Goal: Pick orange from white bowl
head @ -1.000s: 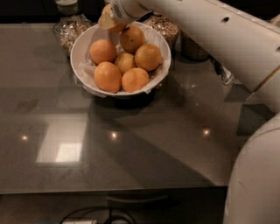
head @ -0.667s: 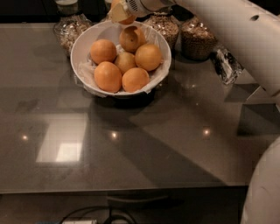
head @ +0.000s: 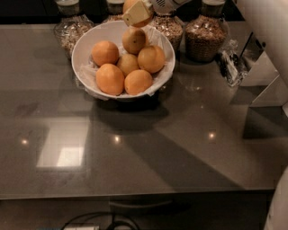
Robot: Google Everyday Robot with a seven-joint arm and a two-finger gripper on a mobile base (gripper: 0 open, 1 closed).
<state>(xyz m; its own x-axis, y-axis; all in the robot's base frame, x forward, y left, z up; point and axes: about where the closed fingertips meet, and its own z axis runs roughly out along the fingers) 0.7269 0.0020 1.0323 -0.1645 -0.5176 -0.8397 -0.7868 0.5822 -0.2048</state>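
The gripper [head: 138, 11] sits at the top edge of the view, at about 12 o'clock from the white bowl [head: 83, 44] and just beyond its far rim; it looks closed on the orange [head: 128, 4], with one pale finger pad lying flat across the front of the fruit. The orange is therefore already out of the bowl, held in the air above the rim and in front of the glass jars [head: 205, 37].

The relation that matters now is bowl to gripper: the bowl lies at 6 o'clock from the gripper, with the nearest fruit [head: 134, 40] of the six other oranges directly beneath the held one and close to it; any carry-away should go up or toward 12 o'clock, not down, and the jars at 11, 1 and 2 o'clock from the bowl crowd that side. The orange is round, so no long axis constrains the grip.

Much is hidden; the second finger is behind the fruit or out of frame, the top of the orange is cut by the picture edge, and the wrist leaves the view at 1 o'clock; the white arm [head: 265, 31] shows only in part at 2 o'clock. How firmly the fruit is seated cannot be judged; a smooth round skin may slip.
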